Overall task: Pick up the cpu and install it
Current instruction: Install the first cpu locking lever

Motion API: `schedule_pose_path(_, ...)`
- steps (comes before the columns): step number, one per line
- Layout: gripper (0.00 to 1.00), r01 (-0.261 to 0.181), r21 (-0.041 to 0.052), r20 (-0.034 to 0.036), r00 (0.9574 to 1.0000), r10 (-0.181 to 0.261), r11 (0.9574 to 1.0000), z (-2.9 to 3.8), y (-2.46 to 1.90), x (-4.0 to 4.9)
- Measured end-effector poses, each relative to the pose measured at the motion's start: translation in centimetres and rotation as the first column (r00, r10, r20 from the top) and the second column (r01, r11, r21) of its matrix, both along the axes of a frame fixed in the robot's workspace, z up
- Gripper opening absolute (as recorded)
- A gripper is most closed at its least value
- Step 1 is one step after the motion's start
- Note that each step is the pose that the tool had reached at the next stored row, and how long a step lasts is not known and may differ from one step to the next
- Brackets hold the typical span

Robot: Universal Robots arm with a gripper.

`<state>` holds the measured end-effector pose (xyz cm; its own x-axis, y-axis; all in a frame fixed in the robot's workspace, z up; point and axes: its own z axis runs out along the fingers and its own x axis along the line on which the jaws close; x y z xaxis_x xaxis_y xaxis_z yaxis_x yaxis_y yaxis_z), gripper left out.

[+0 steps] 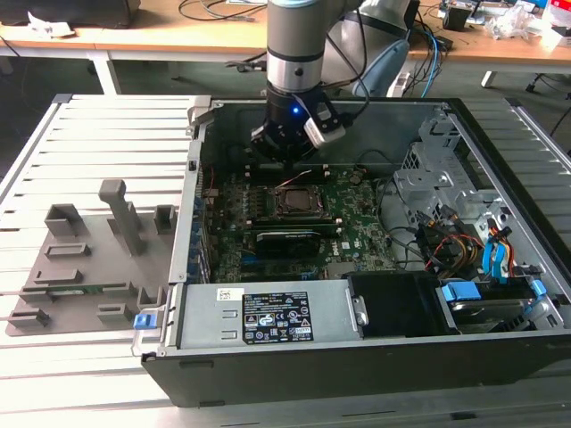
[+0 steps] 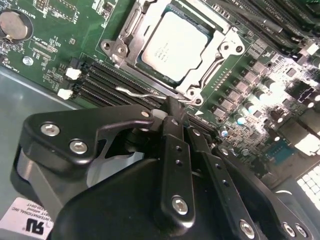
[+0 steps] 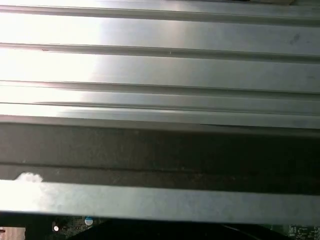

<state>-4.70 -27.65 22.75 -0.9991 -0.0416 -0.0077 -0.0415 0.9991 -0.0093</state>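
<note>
Grey robot arm comes down from the top centre of the exterior view into an open black desktop computer case lying on a slatted aluminium table. Black gripper sits low inside the case, over the back edge of the green motherboard, just above the socket in the frame.

The cpu, a small flat square chip with a silvery-grey metal top, lies flat inside the black square socket frame with metal latch, upper centre of the second wrist view; in the exterior view it shows at frame centre. It is seated, nothing touching it.

Gripper in the second wrist view: the black fingers are pressed together with nothing between them, tips near the thin wire latch lever at the socket's near edge; contact with the lever cannot be told.

Grey plastic fixture plate with blocks and posts lies on the table at the exterior view's left, well apart from the gripper.

First wrist view: table slats and a dark case wall.
</note>
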Motion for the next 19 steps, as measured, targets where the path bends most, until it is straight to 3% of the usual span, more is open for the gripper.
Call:
schedule_pose_path(5, 0.11, -0.048, -0.0010, -0.0001, 0.9989, 0.048, 0.9989, -0.25, 0.24, -0.01)
schedule_pose_path(15, 0.11, -0.050, -0.0028, -0.0002, 0.9988, 0.050, 0.9988, -0.64, 0.30, 0.38)
schedule_pose_path(19, 0.11, -0.050, -0.0033, -0.0003, 0.9988, 0.050, 0.9988, -0.80, 0.30, 1.01)
